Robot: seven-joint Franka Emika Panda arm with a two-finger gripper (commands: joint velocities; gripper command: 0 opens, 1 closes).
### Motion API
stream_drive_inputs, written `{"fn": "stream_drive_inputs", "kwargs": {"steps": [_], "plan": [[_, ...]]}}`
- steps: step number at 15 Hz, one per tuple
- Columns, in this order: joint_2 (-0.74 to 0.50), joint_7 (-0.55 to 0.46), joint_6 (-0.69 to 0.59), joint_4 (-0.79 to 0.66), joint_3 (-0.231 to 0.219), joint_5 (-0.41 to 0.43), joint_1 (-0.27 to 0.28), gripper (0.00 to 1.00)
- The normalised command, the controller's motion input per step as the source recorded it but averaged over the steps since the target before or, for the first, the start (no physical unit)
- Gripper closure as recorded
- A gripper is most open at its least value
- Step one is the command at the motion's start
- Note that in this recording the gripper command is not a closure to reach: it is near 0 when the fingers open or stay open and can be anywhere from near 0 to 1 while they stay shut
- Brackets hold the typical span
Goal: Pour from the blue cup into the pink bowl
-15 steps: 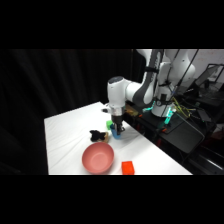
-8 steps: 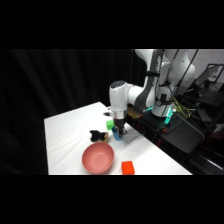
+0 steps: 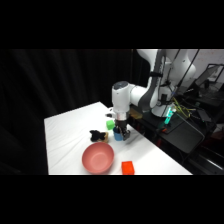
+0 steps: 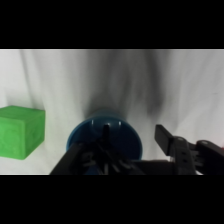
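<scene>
- The gripper (image 3: 119, 131) is low over the small bright blue cylindrical plastic cup (image 4: 104, 142); if it grasps the cup, I cannot tell.
- This cup stands upright on the white table (image 3: 67, 127), beside a small green cube (image 4: 21, 131).
- The wide salmon-pink bowl (image 3: 97, 157) is near, at the front.

So we count one blue cup (image 3: 118, 134), one pink bowl (image 3: 98, 158), one green cube (image 3: 109, 124), one orange-red block (image 3: 128, 167) and one small black thing (image 3: 98, 134) we can't really identify. That's five items on the one white counter (image 3: 65, 135).
</scene>
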Motion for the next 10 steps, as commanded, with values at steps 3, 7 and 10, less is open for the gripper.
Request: {"fn": "stream_drive_inputs", "kwargs": {"steps": [3, 7, 10], "plan": [[-0.58, 0.2, -0.48, -0.11, -0.099, -0.19, 0.098, 0.0], [-0.69, 0.16, -0.52, -0.03, -0.006, -0.146, -0.036, 0.0], [-0.65, 0.05, -0.41, 0.0, 0.059, -0.07, -0.138, 0.0]]}}
